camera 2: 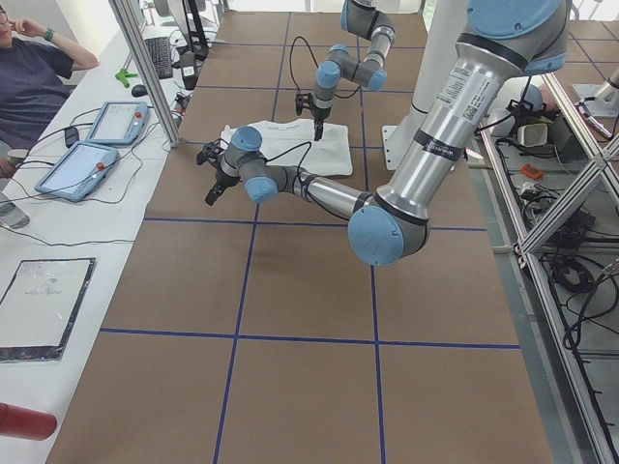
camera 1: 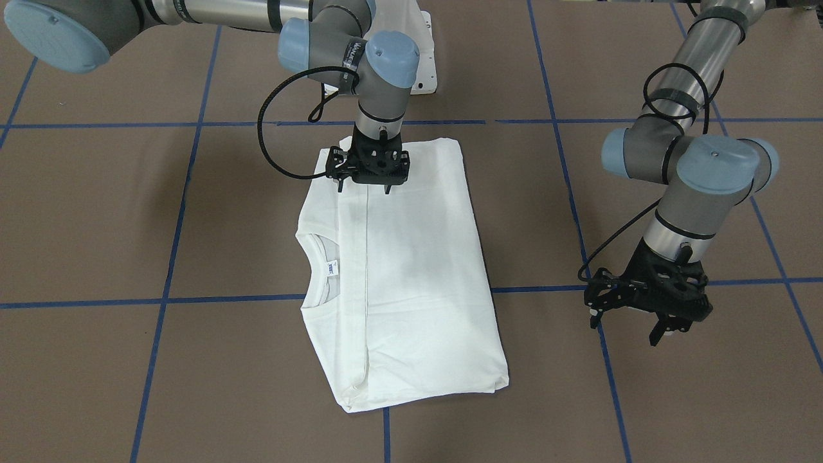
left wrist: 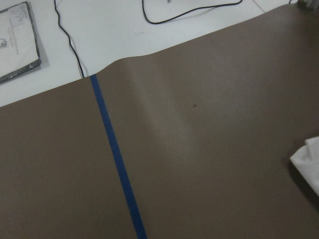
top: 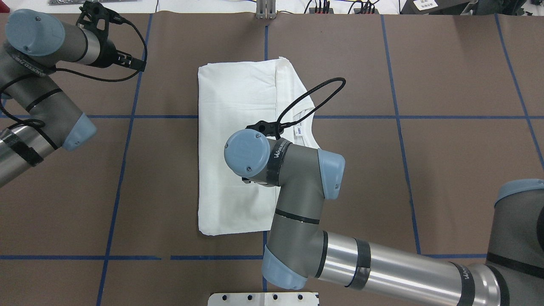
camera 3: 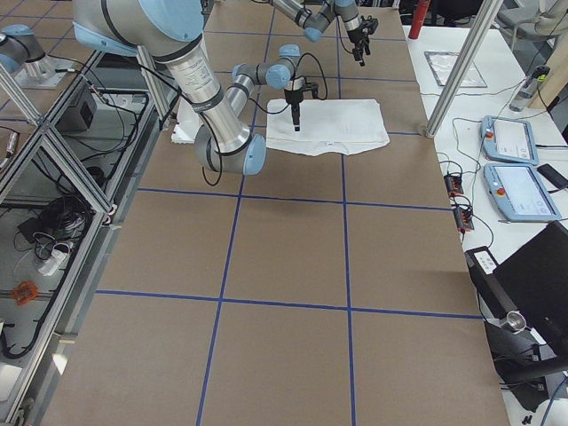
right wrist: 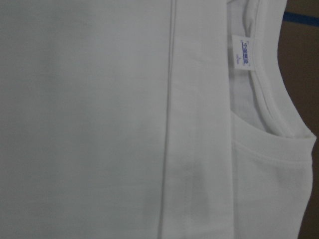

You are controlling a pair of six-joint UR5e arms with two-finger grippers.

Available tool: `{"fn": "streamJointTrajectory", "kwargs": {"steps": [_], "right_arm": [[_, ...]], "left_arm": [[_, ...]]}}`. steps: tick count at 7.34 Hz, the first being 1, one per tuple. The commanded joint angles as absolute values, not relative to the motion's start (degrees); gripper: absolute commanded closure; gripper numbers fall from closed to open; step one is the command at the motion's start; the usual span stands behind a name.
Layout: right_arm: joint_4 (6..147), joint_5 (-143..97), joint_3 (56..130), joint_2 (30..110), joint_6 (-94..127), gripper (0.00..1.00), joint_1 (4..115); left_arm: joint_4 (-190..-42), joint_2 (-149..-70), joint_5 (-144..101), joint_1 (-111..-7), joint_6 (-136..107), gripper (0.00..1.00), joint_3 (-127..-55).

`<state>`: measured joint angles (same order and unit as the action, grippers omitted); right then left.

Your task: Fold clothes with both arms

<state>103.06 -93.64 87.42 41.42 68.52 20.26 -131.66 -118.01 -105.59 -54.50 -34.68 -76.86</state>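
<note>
In the front-facing view, your T-shirt (camera 1: 411,276) lies folded into a long rectangle at the middle of the brown surface (camera 1: 96,212). Its neck label (camera 1: 332,267) shows at the cloth's 9 o'clock side. Blue tape lines (camera 1: 173,257) cut the surface into squares. The right end effector (camera 1: 364,189) points down at the shirt's 12 o'clock edge, fingers spread, nothing pinched between them. The left end effector (camera 1: 625,331) hangs at 3 o'clock, well apart from the shirt, over bare surface, spread and empty too. A white base plate (camera 1: 427,58) sits at 12 o'clock.

From overhead, the right arm (top: 297,191) reaches in from 5 o'clock and its wrist hides its end effector. The left arm (top: 42,106) comes in at 9 o'clock, with its end effector up at 11 o'clock.

From the left end, you see a person (camera 2: 29,87) seated at 10 o'clock beside a white side surface (camera 2: 106,217) that carries two tablet-like controllers (camera 2: 82,169). Metal framing (camera 2: 580,193) stands at 3 o'clock.

From the right end, the shirt lies at 12 o'clock, the controllers at 3 o'clock and the framing at 9 o'clock.

The left wrist view shows bare brown surface with one tape line. A corner of the shirt shows at 4 o'clock, and a black cable (left wrist: 70,40) lies on the white side surface at 12 o'clock.

In the right wrist view, white cloth fills nearly everything. The collar (right wrist: 269,114) and the label are at 2 o'clock.
</note>
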Motion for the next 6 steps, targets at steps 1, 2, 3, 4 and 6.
{"fn": "streamJointTrajectory", "kwargs": {"steps": [1, 2, 3, 4, 6], "right_arm": [[105.11, -91.94, 88.33, 42.71, 63.39, 0.06, 16.54], [105.29, -90.72, 88.59, 43.24, 60.67, 0.08, 16.26], [107.47, -90.53, 91.2, 44.55, 57.43, 0.1, 15.91], [107.84, -90.35, 94.1, 46.65, 57.04, 0.11, 15.39], [109.68, -89.65, 95.89, 47.98, 56.95, 0.17, 14.59]], "left_arm": [[-131.66, -117.6, -105.56, -54.49, -34.8, 0.0, -77.26], [-131.75, -117.6, -105.47, -54.49, -34.8, 0.0, -77.26], [-131.75, -117.6, -105.47, -54.49, -34.8, 0.0, -77.26], [-131.75, -117.6, -105.47, -54.49, -34.8, 0.0, -77.26], [-131.75, -117.6, -105.47, -54.49, -34.8, 0.0, -77.26]]}}
